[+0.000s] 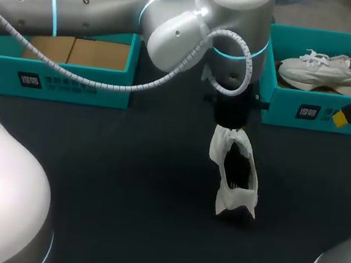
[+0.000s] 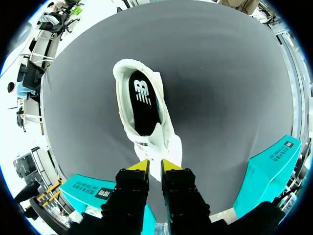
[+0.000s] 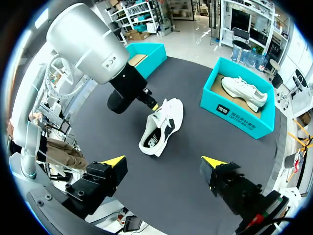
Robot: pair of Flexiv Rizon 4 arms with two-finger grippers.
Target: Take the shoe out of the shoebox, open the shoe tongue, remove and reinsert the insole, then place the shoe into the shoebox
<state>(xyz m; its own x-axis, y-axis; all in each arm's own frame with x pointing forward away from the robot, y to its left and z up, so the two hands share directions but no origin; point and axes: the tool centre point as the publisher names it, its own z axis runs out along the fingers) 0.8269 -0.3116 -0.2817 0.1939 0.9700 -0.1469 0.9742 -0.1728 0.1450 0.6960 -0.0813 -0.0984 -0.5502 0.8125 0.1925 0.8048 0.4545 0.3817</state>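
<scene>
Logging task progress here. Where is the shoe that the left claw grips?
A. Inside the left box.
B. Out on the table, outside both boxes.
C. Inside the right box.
B: the shoe lies on the table with the left claw pinching its tongue; the left box holds no shoe, and the right box holds only the other shoe.

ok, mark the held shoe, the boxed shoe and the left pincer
held shoe (image 1: 235, 172), head view, dark insole opening.
boxed shoe (image 1: 328, 69), head view, white side.
left pincer (image 2: 155, 166), left wrist view, midway between yellow tips.
</scene>
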